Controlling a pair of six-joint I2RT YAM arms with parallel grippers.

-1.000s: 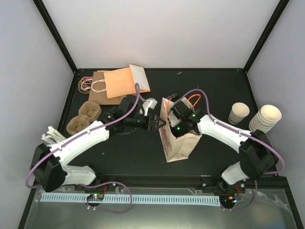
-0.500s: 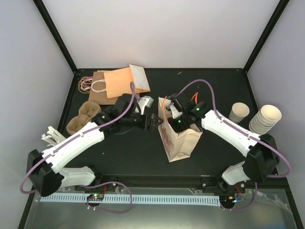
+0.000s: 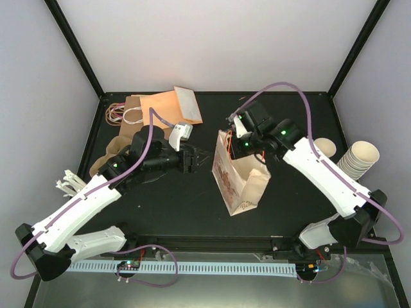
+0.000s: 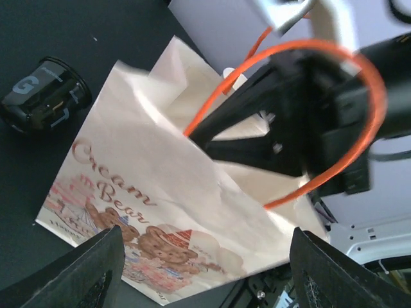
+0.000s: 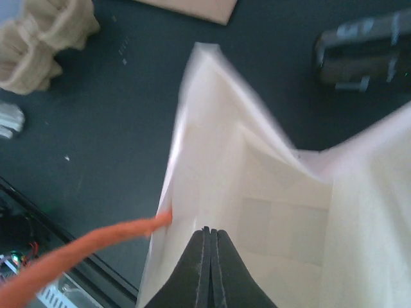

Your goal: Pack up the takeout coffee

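The takeout coffee point(image 3: 325, 147), a small cream cup, stands at the right, half hidden behind my right forearm. A white paper bag point(image 3: 236, 178) printed with bears and fitted with an orange handle point(image 4: 359, 83) stands open in the middle. Over its mouth hangs my right gripper point(image 3: 243, 146) point(image 5: 210, 231), shut, and nothing shows between its tips. To the left of the bag my left gripper point(image 3: 191, 158) point(image 4: 215, 276) stands open and apart from it, facing the printed side point(image 4: 128, 212).
A tall stack of nested cream cups point(image 3: 358, 160) stands at the far right edge. Flat orange and brown paper bags point(image 3: 160, 110) lie at the back left. A pulp cup carrier point(image 3: 109, 156) point(image 5: 48, 38) sits under my left arm.
My right gripper has risen out of the bag and moved back, still shut. My left gripper has pulled away leftward from the bag's edge and opened wider.
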